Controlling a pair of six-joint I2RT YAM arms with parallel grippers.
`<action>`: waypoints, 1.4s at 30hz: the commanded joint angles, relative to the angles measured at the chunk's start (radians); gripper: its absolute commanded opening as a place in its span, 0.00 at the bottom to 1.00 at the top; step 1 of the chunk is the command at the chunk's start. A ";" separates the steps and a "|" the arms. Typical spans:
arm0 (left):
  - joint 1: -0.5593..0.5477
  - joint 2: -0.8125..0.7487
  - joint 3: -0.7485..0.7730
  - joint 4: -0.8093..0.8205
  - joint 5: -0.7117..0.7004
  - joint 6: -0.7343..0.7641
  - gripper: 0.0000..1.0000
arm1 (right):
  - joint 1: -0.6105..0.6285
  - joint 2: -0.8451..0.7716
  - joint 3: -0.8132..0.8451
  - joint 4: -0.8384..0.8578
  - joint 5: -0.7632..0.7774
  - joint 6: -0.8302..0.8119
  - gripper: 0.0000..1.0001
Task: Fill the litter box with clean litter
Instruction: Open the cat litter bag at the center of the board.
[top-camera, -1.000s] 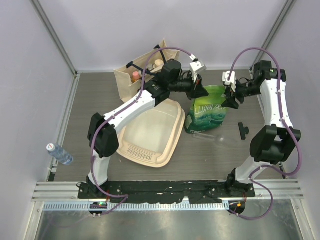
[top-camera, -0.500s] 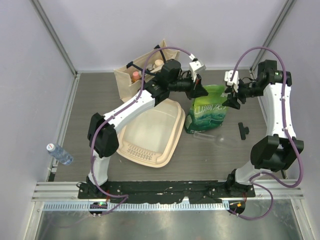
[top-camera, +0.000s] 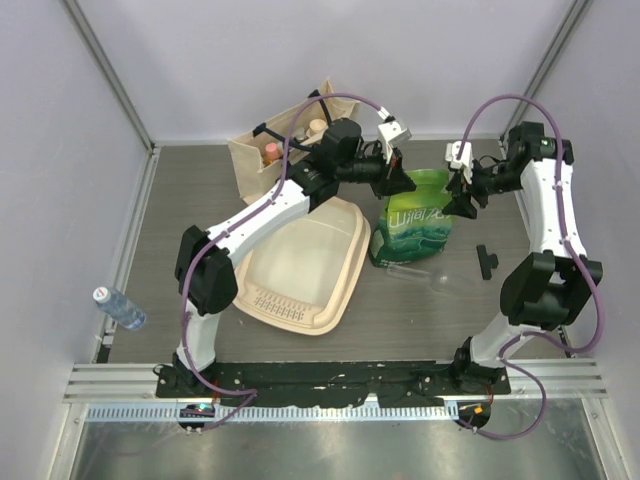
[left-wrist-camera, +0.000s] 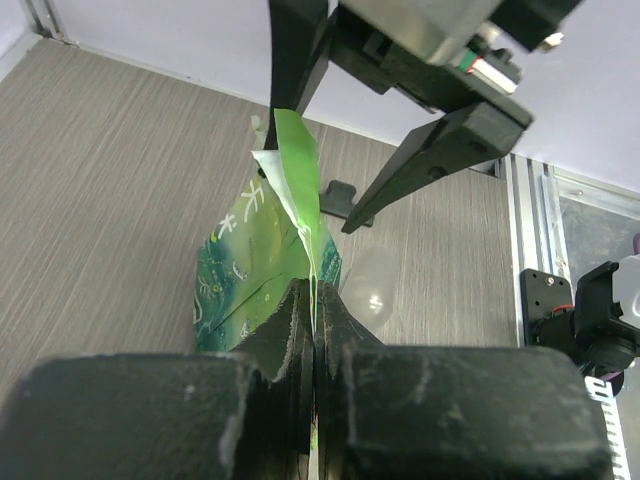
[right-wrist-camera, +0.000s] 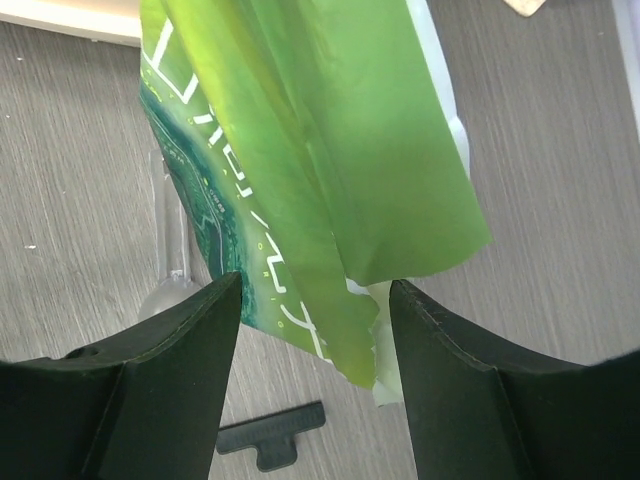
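The cream litter box (top-camera: 300, 265) lies tilted left of centre and holds no litter that I can see; the clean litter is hidden. To its right stands a green bag (top-camera: 415, 222) with white characters. My left gripper (top-camera: 403, 183) is shut on the bag's top edge, and the left wrist view shows the green film (left-wrist-camera: 290, 170) pinched between its fingertips (left-wrist-camera: 315, 312). My right gripper (top-camera: 463, 198) is open at the bag's upper right corner. In the right wrist view the loose torn corner (right-wrist-camera: 400, 200) hangs between the fingers (right-wrist-camera: 315, 335), touching neither.
A beige canvas tote (top-camera: 272, 150) with bottles stands at the back left. A black clip (top-camera: 487, 261) lies right of the bag. A clear plastic scoop (top-camera: 425, 272) lies just in front of the bag. A water bottle (top-camera: 120, 308) lies at the table's left edge.
The right arm's elbow swung out to the right and came back. Both grippers stay at the top of the bag, and their jaws have not changed.
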 joint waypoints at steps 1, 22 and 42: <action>0.011 -0.091 0.023 0.105 0.033 -0.019 0.00 | 0.008 0.040 0.052 -0.098 0.002 -0.019 0.66; 0.041 -0.083 0.011 0.152 -0.008 -0.042 0.00 | 0.048 -0.032 0.037 -0.100 0.111 0.160 0.48; 0.077 0.309 0.629 0.183 -0.063 0.029 0.00 | 0.039 -0.119 -0.072 0.124 0.036 0.695 0.12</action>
